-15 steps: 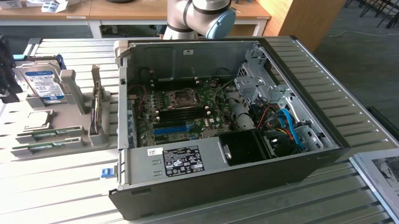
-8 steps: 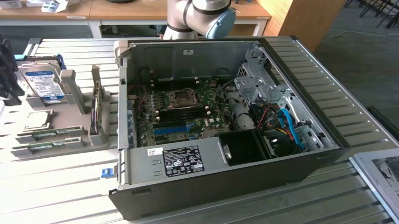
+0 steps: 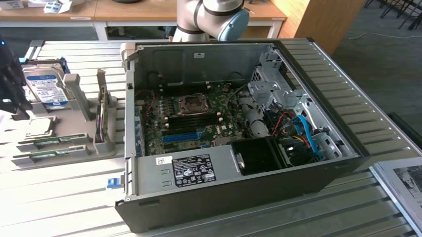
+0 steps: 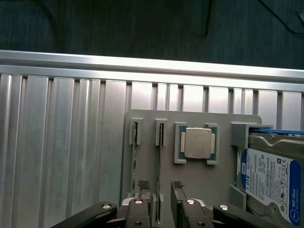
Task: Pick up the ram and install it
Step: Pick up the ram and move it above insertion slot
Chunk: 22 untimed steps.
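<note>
Plainly the pick-up was the step in hand, and nothing of the install had begun. The ram (image 4: 160, 154) stood on edge in its slot in the grey holder (image 4: 204, 183), just beside the processor chip (image 4: 197, 142), with a second stick (image 4: 134, 156) in the next slot over. The holder lay on the slatted table (image 4: 57, 152), well apart from the motherboard (image 3: 191, 116) inside the open computer case (image 3: 231, 197). The motherboard's memory slots looked bare, though from that angle I could not be sure.

The gripper (image 4: 160, 186) hung over the holder with its jaws only partly open. One of its pads (image 4: 143, 185) lay to either side of the ram's line. It held nothing, and the pads appeared to stand clear of the board rather than touch it.

As I judged it, the next move called for a straight descent that kept the thin board centred between the pads. After that it needed a squeeze on the flat faces, gentle enough not to flex the board. The fingers also had to stay clear of the holder's end posts and of the neighbouring stick. The hard drive (image 4: 270, 183) stood beyond the chip, out of the way.
</note>
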Available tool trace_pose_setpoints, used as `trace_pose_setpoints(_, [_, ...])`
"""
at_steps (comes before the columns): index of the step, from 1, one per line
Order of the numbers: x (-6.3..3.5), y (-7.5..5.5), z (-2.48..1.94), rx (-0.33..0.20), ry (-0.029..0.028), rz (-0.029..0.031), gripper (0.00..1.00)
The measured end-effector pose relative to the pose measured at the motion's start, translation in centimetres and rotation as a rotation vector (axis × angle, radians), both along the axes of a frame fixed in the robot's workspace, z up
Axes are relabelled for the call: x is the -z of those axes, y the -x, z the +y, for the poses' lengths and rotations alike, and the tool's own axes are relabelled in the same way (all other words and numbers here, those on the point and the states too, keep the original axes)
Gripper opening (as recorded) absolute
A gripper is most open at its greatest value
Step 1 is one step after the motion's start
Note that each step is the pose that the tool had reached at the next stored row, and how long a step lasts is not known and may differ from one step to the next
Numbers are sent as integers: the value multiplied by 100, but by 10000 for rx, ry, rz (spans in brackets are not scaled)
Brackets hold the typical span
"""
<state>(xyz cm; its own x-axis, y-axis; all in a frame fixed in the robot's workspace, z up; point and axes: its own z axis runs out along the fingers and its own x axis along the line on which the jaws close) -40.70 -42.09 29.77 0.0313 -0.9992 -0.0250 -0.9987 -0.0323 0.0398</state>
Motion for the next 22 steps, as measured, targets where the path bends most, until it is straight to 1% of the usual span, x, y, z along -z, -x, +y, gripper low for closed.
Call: trace_pose_setpoints(22, [254,0,0,0,0,1,31])
